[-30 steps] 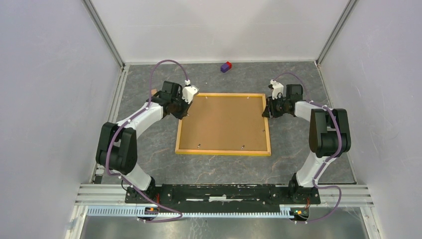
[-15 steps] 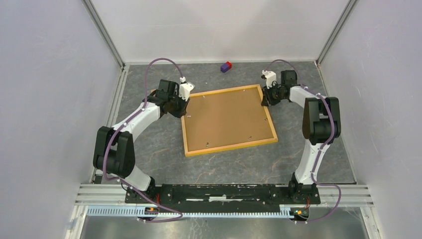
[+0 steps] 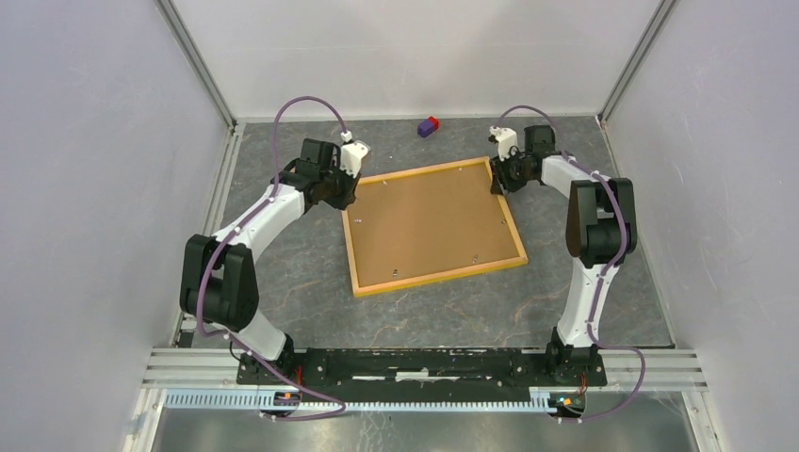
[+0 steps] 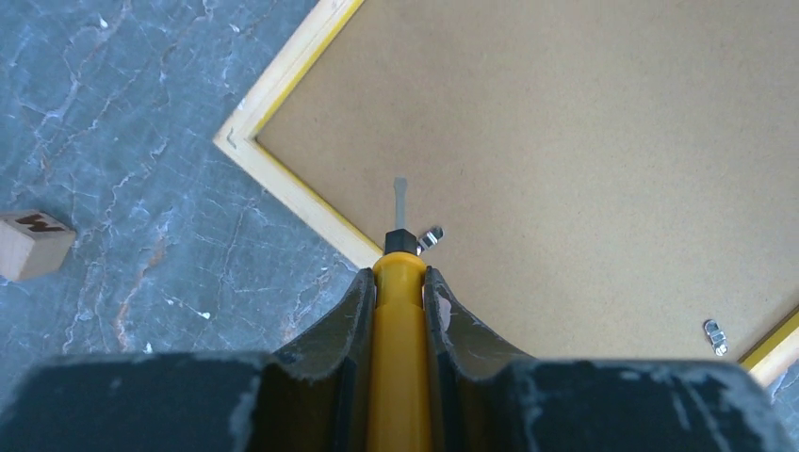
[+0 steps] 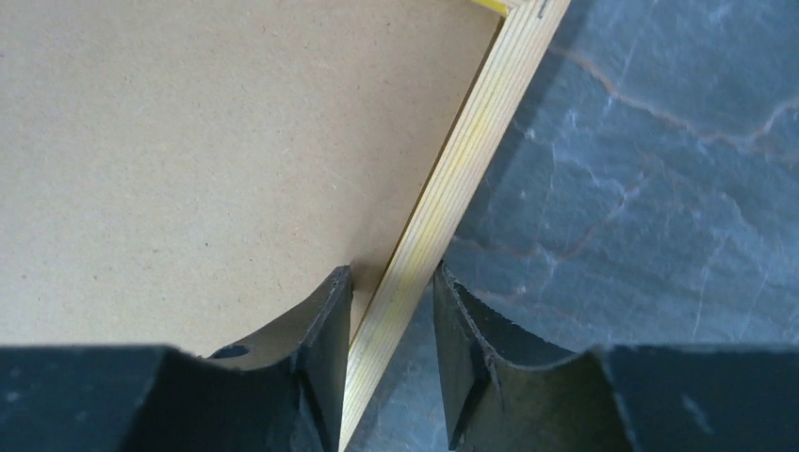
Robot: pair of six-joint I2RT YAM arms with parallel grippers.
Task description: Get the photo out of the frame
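On the grey counter (image 3: 311,282), between the 2 arms, the frame (image 3: 439,276) lies back up and skewed. Its brown board (image 3: 429,221) covers the photo (none of the print shows). At the frame's far left corner the left jaws are clenched on a yellow screwdriver (image 4: 399,311), its tip over the board just beside a metal clip (image 4: 431,236). At the far right corner the right jaws grip the frame's yellow rim, 1 finger (image 5: 325,339) over the board and 1 outside. A lettered wooden block (image 4: 33,243) sits left of the frame. Farther back lies a purple and red block (image 3: 429,125).
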